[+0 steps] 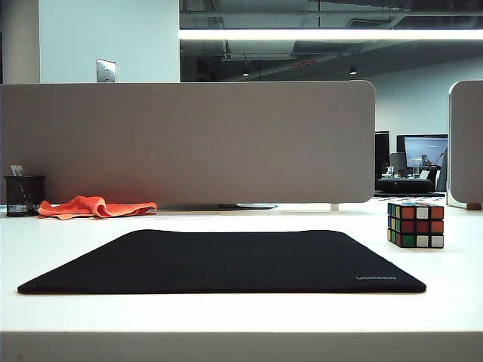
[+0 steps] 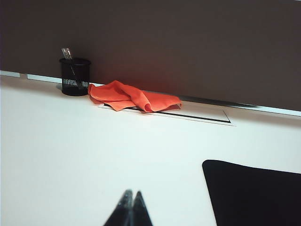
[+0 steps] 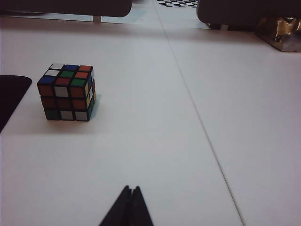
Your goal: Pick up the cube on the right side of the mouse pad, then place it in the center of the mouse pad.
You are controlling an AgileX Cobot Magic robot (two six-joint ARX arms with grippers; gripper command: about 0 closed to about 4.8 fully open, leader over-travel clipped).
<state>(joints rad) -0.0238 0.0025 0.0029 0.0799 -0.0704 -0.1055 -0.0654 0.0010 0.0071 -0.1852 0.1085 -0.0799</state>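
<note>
Large flat black mouse pad point(image 1: 226, 260) bare; stickered black-edged puzzle cube point(image 1: 415, 224) untouched at its 3 o'clock. Left gripper point(image 2: 130, 200) and right gripper point(image 3: 130, 194) pinched closed, empty, well short of it. Nothing done yet.

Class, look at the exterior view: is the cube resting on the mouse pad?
No, the cube sits on the white table right of the mouse pad.

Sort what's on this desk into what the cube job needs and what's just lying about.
For the job:
cube, standing on the table right of the mouse pad
mouse pad, nothing on it
right gripper, shut, short of the cube

Lying about:
orange cloth
pen cup
left gripper, shut
</note>
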